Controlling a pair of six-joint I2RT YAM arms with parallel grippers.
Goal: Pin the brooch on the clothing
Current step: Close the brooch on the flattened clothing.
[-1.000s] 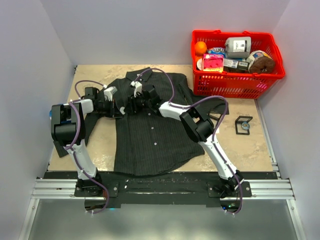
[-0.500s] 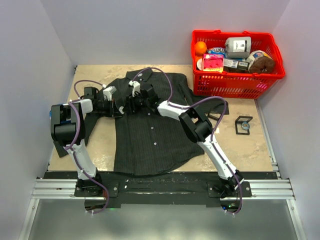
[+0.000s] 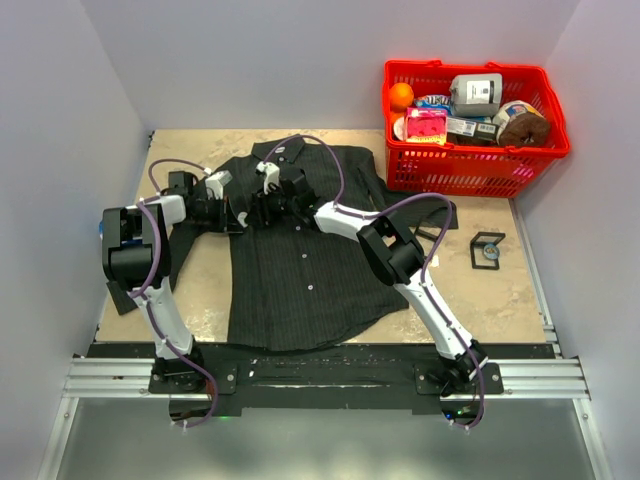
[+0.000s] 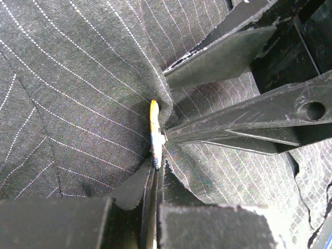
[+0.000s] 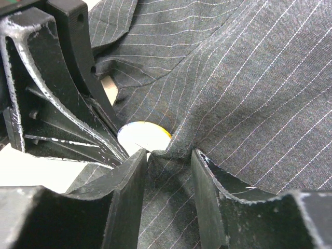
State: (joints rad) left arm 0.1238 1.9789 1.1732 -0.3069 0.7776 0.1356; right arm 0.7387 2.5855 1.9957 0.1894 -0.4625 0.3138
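The dark charcoal pinstriped collared shirt (image 3: pixel 300 270) lies spread in the middle of the overhead frame, collar toward the top. Below the collar, left of centre, the left gripper (image 4: pixel 154 176) is clamped on the small round white brooch with a yellow rim (image 5: pixel 142 137), set edge-on against a raised fold. The right gripper (image 5: pixel 168 155) pinches that fold, cloth bunched between its part-open jaws. To pin well, I judge, the fold should be taut while the brooch pushes straight in, without twisting. The brooch face shows no writing; labels in the red plastic basket (image 3: pixel 460 172), upper right, are too small to read
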